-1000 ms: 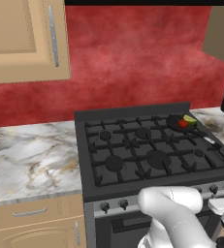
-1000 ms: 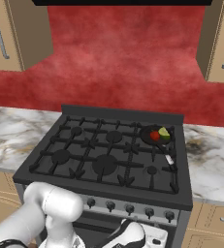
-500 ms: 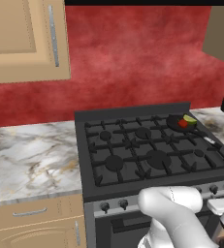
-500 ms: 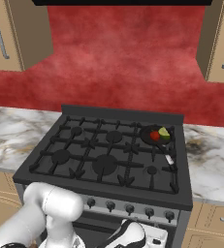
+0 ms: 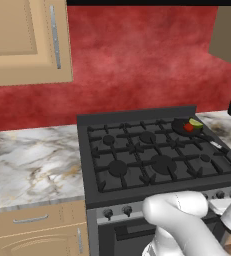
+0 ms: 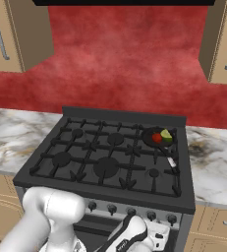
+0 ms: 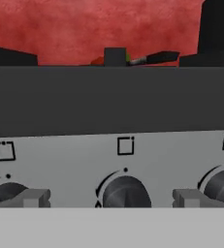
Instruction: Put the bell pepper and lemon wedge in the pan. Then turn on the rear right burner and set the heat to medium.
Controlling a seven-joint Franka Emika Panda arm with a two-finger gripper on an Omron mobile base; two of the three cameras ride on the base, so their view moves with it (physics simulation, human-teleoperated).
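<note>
Gripper point(image 7: 111, 198) sits low at the stove front panel point(image 7: 60, 160), fingers point(image 7: 28, 197) spread wide apart, released, nothing between them. A dark round knob point(image 7: 124, 191) lies midway between the two fingertips, a little beyond them; whether they touch it cannot be told. Two more knobs sit just outside each finger, left point(image 7: 2, 193) and right point(image 7: 222, 186).

Pan point(image 6: 156, 137) is well beyond and above the fingers, up on the stove top at the rear right burner, roughly straight ahead of the gripper. Small, round, shallow, black. Its thin black handle with a silver section point(image 6: 171, 158) runs from the rim toward the stove's front edge, angled slightly right, long axis roughly front-to-back.

Bell pepper point(image 6: 156, 138) lies inside the pan, glossy red, rounded; which way its stem points cannot be told. Lemon wedge point(image 6: 166, 135) lies inside the pan too, yellow-green, touching or just beside the pepper on its right, toward the back.

From the hand view, red and green bits show over the stove's top edge, partly hidden behind a grate post.
</note>
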